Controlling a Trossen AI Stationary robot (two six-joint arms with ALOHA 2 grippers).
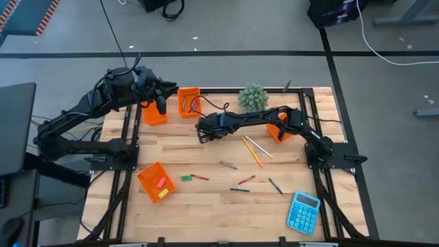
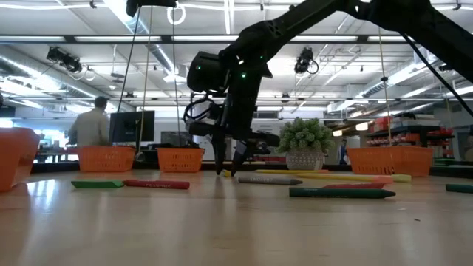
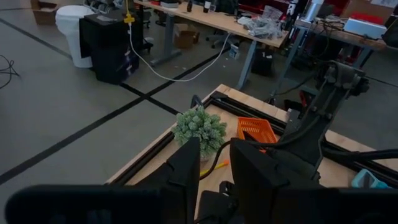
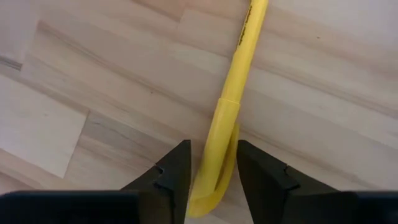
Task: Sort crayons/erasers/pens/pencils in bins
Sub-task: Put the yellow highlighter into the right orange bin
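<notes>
My right gripper [image 4: 214, 171] points down at the wooden table [image 1: 206, 206], just left of the middle [image 1: 204, 132]. It is open, with the thick capped end of a yellow stick [image 4: 227, 124] lying on the table between its fingers. Two long pencils, one yellow and one white, lie to its right. Crayons, red [image 1: 199, 177], grey [image 1: 228, 165] and another red [image 1: 246, 180], lie nearer the front, beside a green eraser [image 1: 185, 178]. My left gripper [image 3: 214, 177] hangs open and empty above two orange bins [image 1: 154, 113] [image 1: 188, 101] at the far left. My right gripper comes from above, its fingers [image 4: 174, 171] close on either side of the yellow stick's capped end [image 4: 217, 158], which lies flat on the table. Whether the fingers touch it, I cannot tell.
A third orange bin [image 1: 278, 130] sits behind my right arm. A fourth [image 1: 154, 182], holding pink and yellow erasers, sits front left. A small potted plant [image 1: 253, 97] stands at the far edge and a blue calculator [image 1: 303, 211] at the front right. A dark pen [image 1: 275, 185] lies near it.
</notes>
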